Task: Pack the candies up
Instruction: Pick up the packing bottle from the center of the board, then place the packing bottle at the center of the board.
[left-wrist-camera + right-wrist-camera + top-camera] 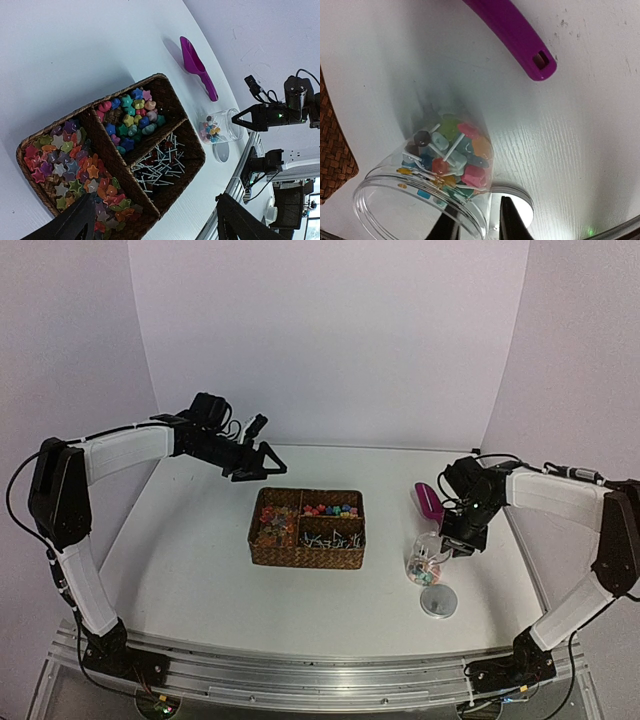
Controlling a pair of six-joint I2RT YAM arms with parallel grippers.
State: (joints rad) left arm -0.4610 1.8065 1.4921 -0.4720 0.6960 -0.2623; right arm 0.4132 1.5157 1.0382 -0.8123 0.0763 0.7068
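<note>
A clear plastic jar (425, 562) stands right of the basket, partly filled with mixed-colour candies (452, 155), some on white sticks. My right gripper (479, 225) is closing on the jar's (385, 190) rim, one finger inside the wall and one outside. More candies fill a woven basket (306, 528): star shapes (70, 160), round bright ones (132, 117) and stick candies (160, 165), each in its own compartment. My left gripper (262, 465) hovers open above and behind the basket, holding nothing.
A magenta scoop (428, 502) lies on the table behind the jar. The jar's round lid (438, 601) lies flat in front of it, close to my right fingers. The table's metal rail runs along the near edge.
</note>
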